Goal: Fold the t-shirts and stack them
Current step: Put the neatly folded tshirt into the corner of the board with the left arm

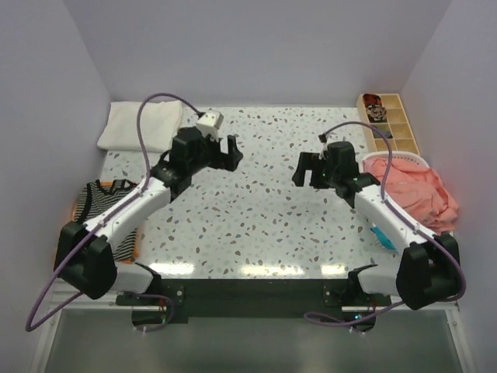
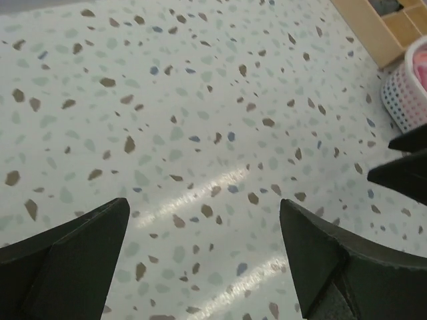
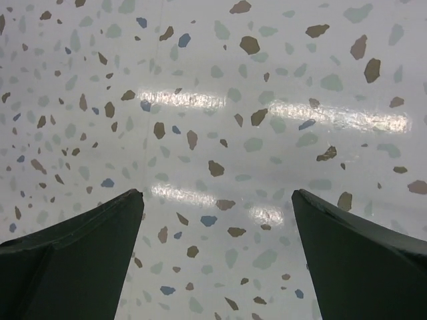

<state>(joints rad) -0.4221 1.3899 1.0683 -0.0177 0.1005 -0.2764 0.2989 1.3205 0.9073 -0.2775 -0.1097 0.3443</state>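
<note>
Left fingers (image 2: 73,263) are wide apart with nothing between them, hovering over bare speckled worktop (image 1: 256,217), mid-left. Right fingers (image 3: 80,260) are also spread and empty, over the worktop mid-right. The two pairs face each other across the centre, well apart.

Tees:
- The cream one (image 1: 141,126) is folded flat at the back-left corner.
- The striped one (image 1: 101,194) is at the left edge under the left arm, lying on an orange one (image 1: 130,250) that peeks out at its near side.
- The coral-pink one (image 1: 415,190) is heaped in the white basket (image 1: 404,158) on the right and spills over it.
- A blue scrap (image 1: 380,232) shows beside the right arm — can't tell what it is.

The wooden tray (image 1: 394,124) sits back-right, just behind the basket. There's a dark item in its far compartment — any print on it is too small to read.
</note>
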